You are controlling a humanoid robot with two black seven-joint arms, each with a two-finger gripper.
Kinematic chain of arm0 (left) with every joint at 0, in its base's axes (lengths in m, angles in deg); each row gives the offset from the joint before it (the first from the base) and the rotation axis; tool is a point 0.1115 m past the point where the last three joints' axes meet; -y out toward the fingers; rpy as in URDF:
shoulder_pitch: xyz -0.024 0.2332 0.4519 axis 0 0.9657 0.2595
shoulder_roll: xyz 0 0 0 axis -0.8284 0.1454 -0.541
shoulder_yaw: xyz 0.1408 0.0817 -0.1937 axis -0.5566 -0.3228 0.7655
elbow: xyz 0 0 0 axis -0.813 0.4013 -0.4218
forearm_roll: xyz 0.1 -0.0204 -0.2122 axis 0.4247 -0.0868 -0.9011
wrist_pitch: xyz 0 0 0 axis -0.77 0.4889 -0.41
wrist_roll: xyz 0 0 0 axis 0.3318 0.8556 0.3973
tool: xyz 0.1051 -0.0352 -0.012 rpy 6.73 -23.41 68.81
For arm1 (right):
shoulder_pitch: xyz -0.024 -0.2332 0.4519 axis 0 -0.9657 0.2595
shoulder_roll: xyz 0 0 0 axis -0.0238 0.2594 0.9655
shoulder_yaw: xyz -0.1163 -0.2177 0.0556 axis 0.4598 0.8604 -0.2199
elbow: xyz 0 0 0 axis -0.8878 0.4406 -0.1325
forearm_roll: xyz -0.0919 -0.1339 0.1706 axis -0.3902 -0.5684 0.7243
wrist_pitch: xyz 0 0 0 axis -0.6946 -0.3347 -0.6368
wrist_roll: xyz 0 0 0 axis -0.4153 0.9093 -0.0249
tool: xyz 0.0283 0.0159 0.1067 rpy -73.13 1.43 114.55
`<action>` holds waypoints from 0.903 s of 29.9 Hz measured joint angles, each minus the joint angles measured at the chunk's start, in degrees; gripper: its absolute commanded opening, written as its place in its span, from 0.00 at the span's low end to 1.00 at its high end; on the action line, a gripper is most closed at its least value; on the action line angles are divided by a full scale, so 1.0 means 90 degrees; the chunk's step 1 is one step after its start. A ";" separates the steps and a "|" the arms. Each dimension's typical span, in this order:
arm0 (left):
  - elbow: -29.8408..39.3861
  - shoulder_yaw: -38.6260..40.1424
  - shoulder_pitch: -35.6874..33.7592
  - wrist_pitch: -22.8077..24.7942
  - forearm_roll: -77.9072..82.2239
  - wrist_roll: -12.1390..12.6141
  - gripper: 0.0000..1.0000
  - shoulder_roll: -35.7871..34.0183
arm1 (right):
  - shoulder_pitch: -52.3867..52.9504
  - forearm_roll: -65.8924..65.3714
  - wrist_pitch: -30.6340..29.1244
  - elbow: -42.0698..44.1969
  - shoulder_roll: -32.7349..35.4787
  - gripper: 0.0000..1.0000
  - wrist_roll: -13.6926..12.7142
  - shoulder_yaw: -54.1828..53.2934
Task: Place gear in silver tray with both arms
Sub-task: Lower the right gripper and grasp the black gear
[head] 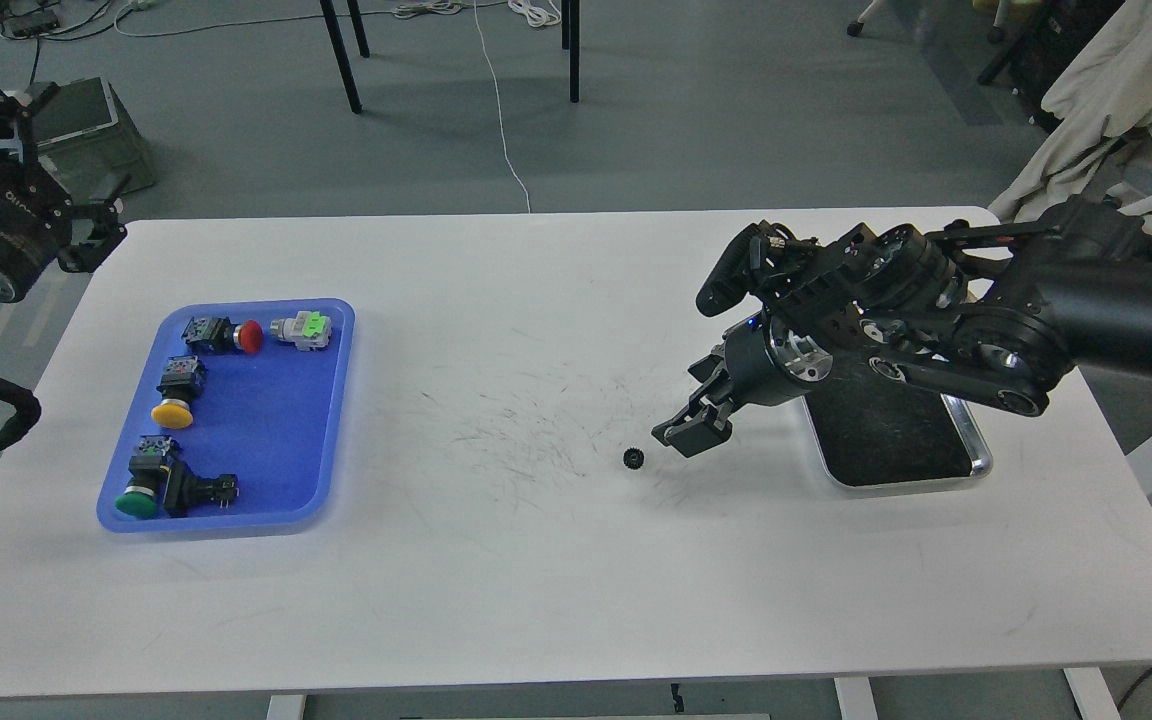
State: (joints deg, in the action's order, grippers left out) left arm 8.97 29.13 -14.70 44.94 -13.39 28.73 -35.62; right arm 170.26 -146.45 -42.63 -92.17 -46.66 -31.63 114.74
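Note:
A small black gear (634,458) lies on the white table (536,600), left of the silver tray (974,455). The tray's dark bottom holds nothing that I can see, and its far end is hidden behind my right arm. My right gripper (686,437) points down and to the left, open and empty, just right of the gear and slightly above the table, not touching it. My left gripper (11,130) is off the table's far left corner, raised and seen dark; its fingers are open.
A blue plastic tray (326,400) on the left holds several push-button switches with red, yellow and green caps. A grey crate (86,130) stands on the floor behind the left arm. Chair legs and cables are beyond the table.

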 measured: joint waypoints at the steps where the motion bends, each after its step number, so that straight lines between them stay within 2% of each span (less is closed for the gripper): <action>1: 0.0019 0.0022 0.0004 0.0000 -0.0010 0.0001 0.98 0.0010 | -0.0003 -0.0021 0.0000 0.0002 -0.0066 0.87 0.0003 0.0039; 7: 0.0001 0.0077 0.0049 0.0000 -0.0191 0.0163 0.98 0.0035 | -0.0007 -0.0138 0.0001 0.0074 -0.0372 0.85 0.0034 0.0173; 11: -0.0011 0.0088 0.0076 0.0000 -0.0274 0.0170 0.98 0.0033 | -0.0135 -0.0260 0.0014 0.0185 -0.0538 0.80 0.0039 0.0306; 20: -0.0269 0.0394 0.0150 -0.0001 -0.0349 0.0164 0.98 0.0031 | -0.0464 -0.0345 0.0159 0.0993 -0.1101 0.78 0.0046 0.0579; 27: -0.0293 0.0483 0.0154 -0.0001 -0.0342 0.0162 0.98 0.0002 | -0.0445 -0.0335 0.0327 0.1104 -0.1414 0.74 0.0043 0.0556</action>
State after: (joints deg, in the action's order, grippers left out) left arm 6.33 33.48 -13.31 44.93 -16.46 30.19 -35.60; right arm 166.25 -149.47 -39.68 -82.23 -59.39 -31.24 119.74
